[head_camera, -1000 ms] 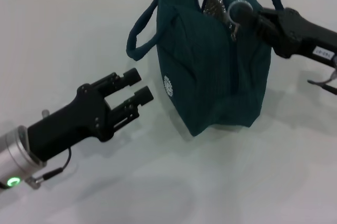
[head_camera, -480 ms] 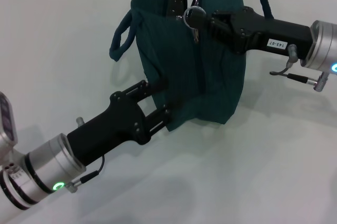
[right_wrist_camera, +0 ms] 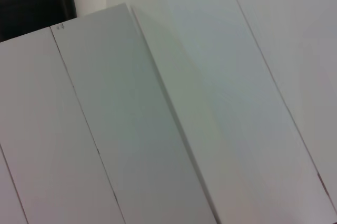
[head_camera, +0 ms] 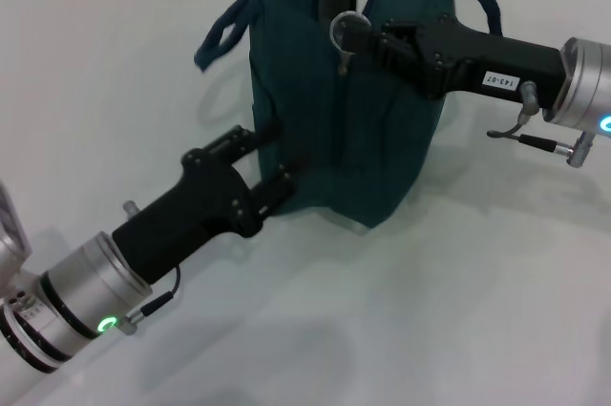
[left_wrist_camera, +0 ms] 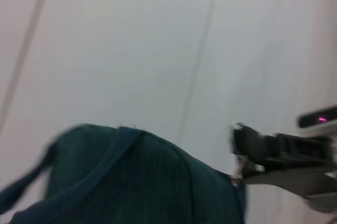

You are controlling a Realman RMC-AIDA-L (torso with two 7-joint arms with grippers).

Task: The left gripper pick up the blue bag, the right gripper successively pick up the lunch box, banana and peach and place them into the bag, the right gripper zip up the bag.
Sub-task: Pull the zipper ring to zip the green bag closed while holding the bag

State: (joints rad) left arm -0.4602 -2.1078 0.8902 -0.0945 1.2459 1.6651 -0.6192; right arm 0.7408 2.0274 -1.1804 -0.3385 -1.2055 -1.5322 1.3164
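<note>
Blue bag (head_camera: 344, 119) stands upright on the white table (head_camera: 458, 310), toward the far edge, with one loop handle (head_camera: 221, 33) hanging out on the robot's left side and the other handle (head_camera: 474, 0) arching over the right side of the top. Left gripper (head_camera: 272, 162) is at the bag's lower near-left corner; its two black fingers are spread, one lying along the left face of the fabric and the other against the near bottom edge, touching the bag without visibly pinching it. Its silver wrist with the green ring light (head_camera: 103, 325) sits low at the near left. Right gripper (head_camera: 368, 38) reaches in from the right at the top of the bag, its fingertips closed together on the zipper pull (head_camera: 344, 32), whose metal ring stands just off the tips with a small tab hanging below it. A white number label (head_camera: 503, 80) shows on that gripper's body. The left wrist view shows the bag's dark teal top (left_wrist_camera: 142, 182) with the right gripper (left_wrist_camera: 239, 145) at the zipper. The right wrist view shows pale panels (right_wrist_camera: 174, 118) and a black area at the top left. Lunch box, banana and peach do not appear in any view.
</note>
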